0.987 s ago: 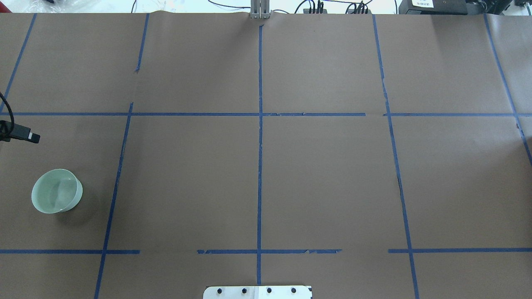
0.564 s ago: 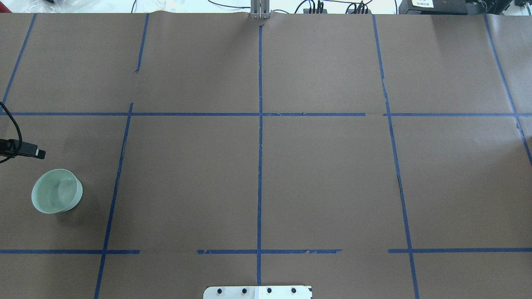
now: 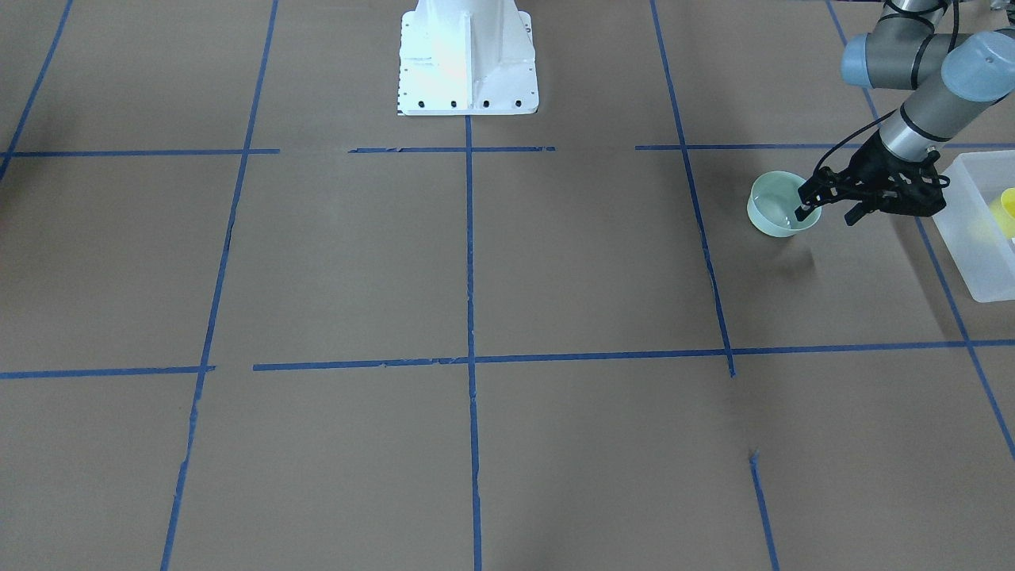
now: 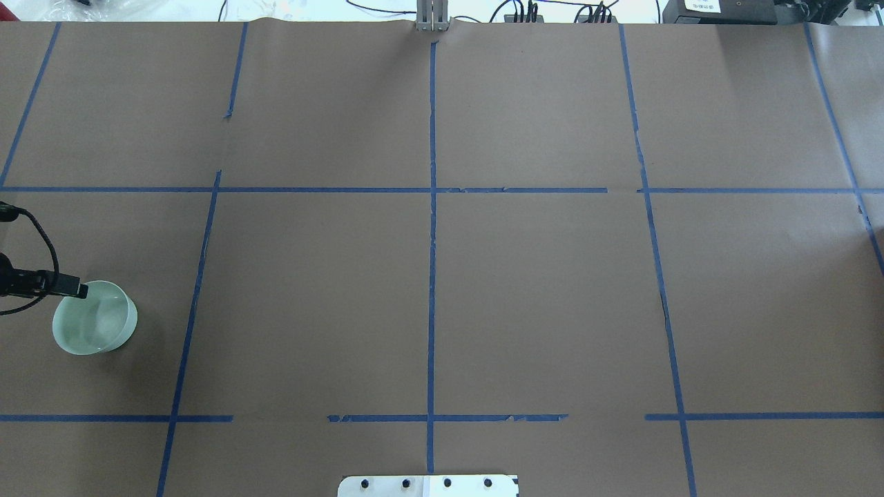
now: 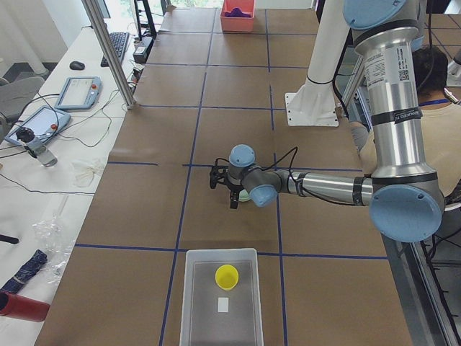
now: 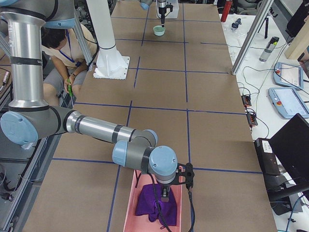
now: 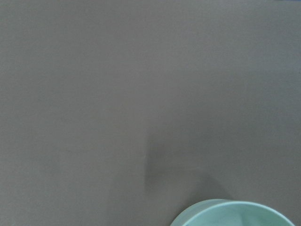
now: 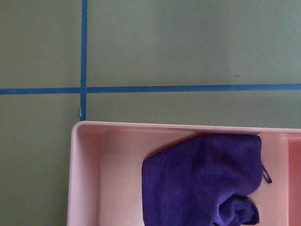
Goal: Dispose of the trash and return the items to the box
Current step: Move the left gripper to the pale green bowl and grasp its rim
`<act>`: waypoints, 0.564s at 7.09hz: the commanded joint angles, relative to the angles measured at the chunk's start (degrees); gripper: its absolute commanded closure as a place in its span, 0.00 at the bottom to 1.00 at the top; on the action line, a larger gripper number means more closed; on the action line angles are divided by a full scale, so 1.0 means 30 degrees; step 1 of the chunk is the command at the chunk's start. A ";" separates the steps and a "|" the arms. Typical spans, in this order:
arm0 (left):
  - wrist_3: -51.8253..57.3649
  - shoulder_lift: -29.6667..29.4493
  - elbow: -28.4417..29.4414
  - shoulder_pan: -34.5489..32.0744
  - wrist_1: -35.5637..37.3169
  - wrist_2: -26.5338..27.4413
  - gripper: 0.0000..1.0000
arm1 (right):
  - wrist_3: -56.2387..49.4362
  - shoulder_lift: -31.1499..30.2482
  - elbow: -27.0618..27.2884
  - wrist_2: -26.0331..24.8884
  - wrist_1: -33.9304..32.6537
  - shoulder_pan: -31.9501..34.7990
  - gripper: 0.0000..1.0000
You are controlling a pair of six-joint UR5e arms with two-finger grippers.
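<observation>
The mint-green bowl (image 3: 771,212) stands upright on the brown table at my left side; it also shows in the overhead view (image 4: 97,324) and at the bottom of the left wrist view (image 7: 235,215). My left gripper (image 3: 827,214) is open at the bowl's rim on the box side, with one fingertip (image 4: 74,289) over the rim and the other outside. The frosted box (image 3: 971,238) stands just beyond it and holds the yellow cup (image 5: 227,276). My right gripper (image 6: 165,192) hangs over a pink tray; it is open.
The pink tray (image 8: 84,179) at the table's right end holds a purple cloth (image 8: 207,183). The white robot base (image 3: 468,63) stands at the table's near edge. A person (image 6: 63,48) sits behind the base. A small white slip (image 5: 223,305) lies in the box.
My left gripper has moved toward the robot's side of the table, from a spot beyond the bowl to the bowl's rim. The bowl has not moved.
</observation>
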 commanded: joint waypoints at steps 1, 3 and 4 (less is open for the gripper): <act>-0.0177 0.0227 -0.0178 0.0781 0.0116 0.0713 0.01 | 0.0658 0.0013 0.0598 0.0625 -0.0013 -0.0469 0.00; -0.0178 0.0461 -0.0178 0.1222 0.0116 0.0714 0.16 | 0.2138 0.0072 0.1876 0.1450 0.0016 -0.1516 0.00; -0.0206 0.0461 -0.0178 0.1310 0.0116 0.0714 0.41 | 0.4415 0.0072 0.3425 0.1334 -0.0013 -0.2568 0.00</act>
